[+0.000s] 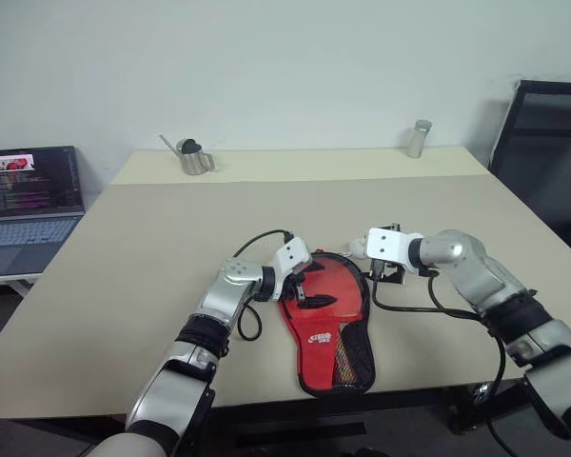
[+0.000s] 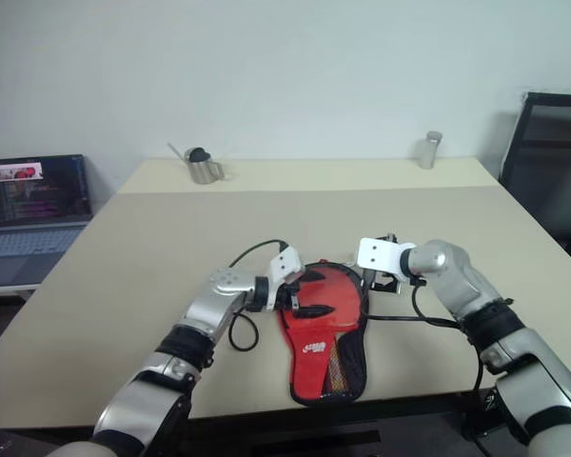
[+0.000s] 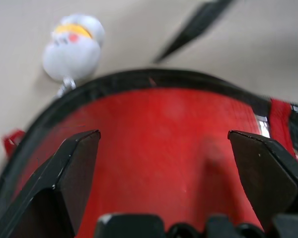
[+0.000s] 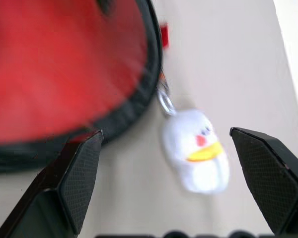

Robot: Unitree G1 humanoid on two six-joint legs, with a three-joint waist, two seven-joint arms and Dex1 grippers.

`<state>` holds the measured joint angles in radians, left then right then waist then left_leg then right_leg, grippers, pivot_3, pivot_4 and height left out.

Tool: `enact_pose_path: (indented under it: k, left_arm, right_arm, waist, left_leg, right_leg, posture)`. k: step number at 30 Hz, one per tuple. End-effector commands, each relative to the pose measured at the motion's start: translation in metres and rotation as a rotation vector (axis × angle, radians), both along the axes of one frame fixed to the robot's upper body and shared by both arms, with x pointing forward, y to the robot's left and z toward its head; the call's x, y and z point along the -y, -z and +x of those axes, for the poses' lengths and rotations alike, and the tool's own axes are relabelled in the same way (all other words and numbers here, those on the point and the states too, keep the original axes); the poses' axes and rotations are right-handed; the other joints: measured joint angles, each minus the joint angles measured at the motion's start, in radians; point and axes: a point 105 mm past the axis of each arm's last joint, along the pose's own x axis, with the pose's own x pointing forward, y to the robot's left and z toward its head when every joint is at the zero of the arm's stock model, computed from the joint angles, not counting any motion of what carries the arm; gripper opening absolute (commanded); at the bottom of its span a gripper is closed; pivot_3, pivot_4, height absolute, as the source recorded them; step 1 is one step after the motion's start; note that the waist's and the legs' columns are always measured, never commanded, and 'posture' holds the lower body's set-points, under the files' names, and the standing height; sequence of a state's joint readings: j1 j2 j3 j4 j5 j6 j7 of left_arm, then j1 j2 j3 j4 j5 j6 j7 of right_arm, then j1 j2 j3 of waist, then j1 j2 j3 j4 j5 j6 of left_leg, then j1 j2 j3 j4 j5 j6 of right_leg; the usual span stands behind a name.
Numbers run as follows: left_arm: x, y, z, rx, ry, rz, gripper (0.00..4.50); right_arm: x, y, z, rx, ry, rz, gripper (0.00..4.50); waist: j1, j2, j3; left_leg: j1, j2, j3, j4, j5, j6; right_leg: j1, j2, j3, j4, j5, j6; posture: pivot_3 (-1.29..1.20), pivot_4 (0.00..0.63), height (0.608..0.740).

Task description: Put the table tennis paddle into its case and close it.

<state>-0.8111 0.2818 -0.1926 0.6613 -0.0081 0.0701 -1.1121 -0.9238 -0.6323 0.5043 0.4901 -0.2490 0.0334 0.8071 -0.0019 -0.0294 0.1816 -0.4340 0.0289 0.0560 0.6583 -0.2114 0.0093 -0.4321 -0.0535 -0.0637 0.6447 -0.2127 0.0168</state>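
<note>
Two sets of jaws, both released, as I read them. Left gripper (image 2: 305, 293): fingers spread over the round end of the case (image 2: 325, 328), gripping nothing. Right gripper (image 4: 171, 183): splayed above a white duck charm (image 4: 197, 148) ringed to the zip. Case: red side up, flat on the bench (image 1: 152, 248) near its front edge. Paddle: I cannot make it out. Far edge: metal jug (image 1: 194, 157), steel cup (image 1: 418, 139). Laptop (image 1: 27, 205) at my left.

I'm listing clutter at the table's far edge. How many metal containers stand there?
2: a spouted metal pot at the far left, and a metal cylinder at the far right. None look hidden.
</note>
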Motion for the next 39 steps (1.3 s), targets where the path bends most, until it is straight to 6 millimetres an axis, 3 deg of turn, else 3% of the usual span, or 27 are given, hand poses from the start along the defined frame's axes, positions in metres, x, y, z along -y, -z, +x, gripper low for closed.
enact_pose_path:
  k: [1, 9, 15, 18, 23, 27, 29, 33, 39]
  left_arm:
    - [0.004, -0.011, -0.004, 0.043, 0.032, -0.005, 4.48]
    - [0.006, -0.01, -0.008, 0.039, 0.029, -0.007, 4.48]
    - [0.008, -0.009, -0.01, 0.038, 0.031, -0.006, 4.48]
    - [0.009, -0.008, -0.012, 0.035, 0.034, -0.004, 4.5]
    - [0.007, -0.003, -0.011, 0.023, 0.029, 0.006, 4.5]
    - [0.005, 0.009, -0.008, -0.001, 0.019, 0.036, 4.5]
    - [0.004, 0.021, -0.007, -0.033, 0.011, 0.048, 4.5]
    - [0.001, 0.04, -0.011, -0.097, 0.012, 0.054, 4.5]
    - [-0.007, 0.064, -0.017, -0.168, 0.008, 0.097, 4.5]
  right_arm:
    - [0.005, -0.008, 0.016, 0.119, -0.035, -0.134, 4.5]
    - [0.009, -0.004, 0.035, 0.212, -0.053, -0.292, 4.5]
    - [-0.003, -0.001, 0.042, 0.22, -0.044, -0.281, 4.5]
    - [-0.009, 0.005, 0.043, 0.209, -0.046, -0.276, 3.88]
    - [-0.012, 0.013, 0.044, 0.191, -0.029, -0.286, 2.07]
    - [-0.013, 0.014, 0.045, 0.185, -0.01, -0.276, 0.61]
    - [-0.012, 0.011, 0.045, 0.18, -0.005, -0.259, 0.1]
    - [-0.004, 0.006, 0.044, 0.164, 0.002, -0.244, 0.0]
    - [0.029, 0.007, 0.031, 0.087, 0.009, -0.24, 0.0]
  waist:
    - [0.0, 0.0, 0.0]
    - [-0.001, 0.001, 0.0]
    - [-0.006, 0.001, 0.0]
    - [-0.007, 0.001, 0.0]
    - [-0.008, 0.001, 0.0]
    - [-0.008, 0.001, 0.0]
    - [-0.008, 0.001, 0.0]
    - [-0.008, 0.002, 0.0]
    - [-0.005, 0.002, -0.001]
  left_leg:
    - [0.0, 0.0, 0.0, 0.0, 0.0, 0.0]
    - [0.0, 0.0, 0.001, 0.0, 0.0, 0.0]
    - [0.0, 0.0, 0.002, 0.0, 0.0, 0.0]
    - [0.001, 0.0, 0.003, 0.0, 0.0, 0.0]
    - [0.001, 0.0, 0.003, 0.0, 0.0, 0.0]
    - [0.001, 0.0, 0.003, 0.0, 0.0, 0.0]
    - [0.002, 0.0, 0.003, 0.0, 0.0, 0.0]
    - [0.005, 0.0, 0.003, 0.001, 0.0, 0.0]
    - [0.009, 0.0, 0.001, 0.0, 0.0, 0.0]
  right_leg:
    - [0.0, 0.0, 0.0, 0.0, 0.0, 0.0]
    - [-0.001, 0.0, 0.002, 0.001, 0.0, 0.0]
    - [-0.002, 0.0, 0.004, 0.003, 0.001, -0.001]
    - [-0.002, 0.0, 0.004, 0.003, 0.001, -0.001]
    - [-0.002, 0.0, 0.005, 0.004, 0.001, -0.001]
    - [-0.002, 0.0, 0.005, 0.004, 0.001, -0.002]
    - [-0.002, 0.0, 0.005, 0.004, 0.001, -0.002]
    - [0.003, 0.0, 0.005, 0.004, 0.001, 0.0]
    - [0.009, 0.0, 0.004, 0.002, 0.001, 0.0]
  posture:
    - [0.0, 0.15, 0.74]
    - [0.0, 0.15, 0.74]
    - [0.0, 0.15, 0.74]
    - [0.0, 0.15, 0.74]
    - [0.0, 0.15, 0.74]
    - [0.0, 0.15, 0.74]
    - [0.0, 0.15, 0.74]
    - [0.0, 0.15, 0.74]
    - [0.0, 0.15, 0.74]
